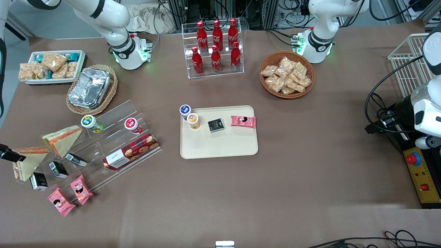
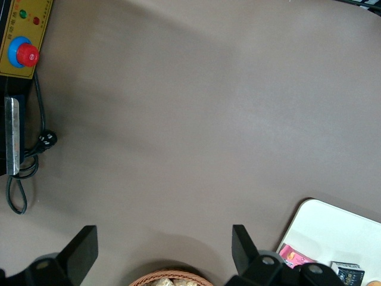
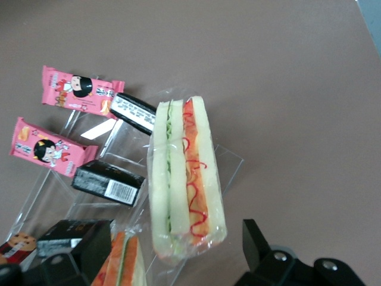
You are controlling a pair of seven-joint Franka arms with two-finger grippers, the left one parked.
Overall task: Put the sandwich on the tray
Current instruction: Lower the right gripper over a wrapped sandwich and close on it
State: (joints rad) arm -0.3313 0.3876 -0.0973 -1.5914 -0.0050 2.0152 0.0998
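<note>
Meanwhile, sandwich off the tray, gripper poised over it.

Front view: the sandwich (image 1: 26,162) lies on a clear stepped stand (image 1: 103,137) toward the working arm's end of the table, well apart from the tray (image 1: 220,144); the gripper (image 1: 10,155) shows only as a dark tip above it.
Right wrist view: spread fingers (image 3: 256,244) hover over the sandwich (image 3: 186,179), not touching.

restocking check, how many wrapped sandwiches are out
2: one sandwich under the gripper, its fingers open; the other wedge farther from the camera, by the green-lidded cup.
</note>
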